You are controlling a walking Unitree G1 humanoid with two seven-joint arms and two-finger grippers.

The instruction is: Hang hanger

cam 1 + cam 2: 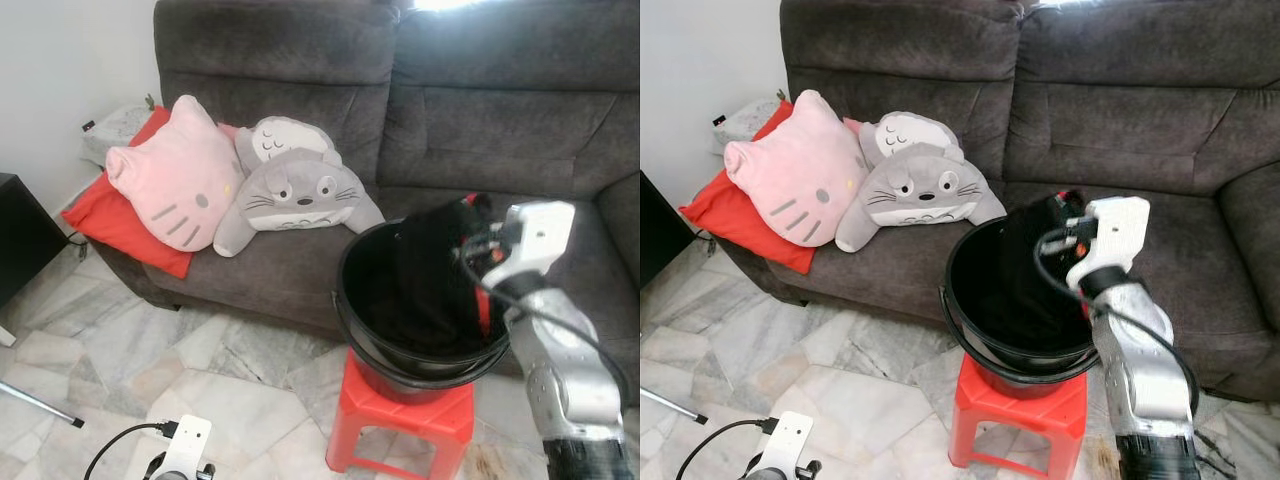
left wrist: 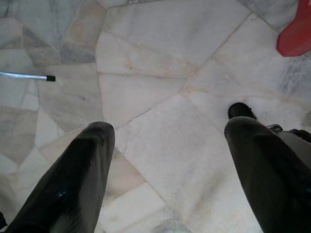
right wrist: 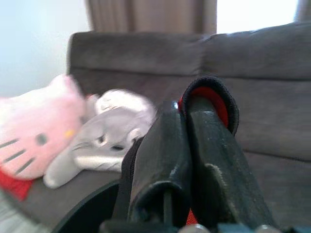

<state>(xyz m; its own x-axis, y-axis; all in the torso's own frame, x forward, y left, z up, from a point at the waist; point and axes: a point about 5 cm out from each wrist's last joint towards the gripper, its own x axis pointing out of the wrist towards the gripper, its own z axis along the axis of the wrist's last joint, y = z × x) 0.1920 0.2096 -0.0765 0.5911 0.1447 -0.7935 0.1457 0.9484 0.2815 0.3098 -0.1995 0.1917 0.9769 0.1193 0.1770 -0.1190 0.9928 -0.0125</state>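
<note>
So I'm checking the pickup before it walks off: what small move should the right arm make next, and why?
Probably lift straight up. The right gripper is shut on a black garment with red trim, and most of that cloth hangs inside the black bucket on the red stool. Raising it should free the cloth from the rim first.

A glossy black plastic bucket (image 1: 420,330) is sitting on a smooth red plastic stool (image 1: 400,425); matt black cloth (image 1: 435,270) is draping inside. The polished marble floor (image 1: 220,370) is gleaming before the dark grey fabric sofa (image 1: 500,130).
</note>
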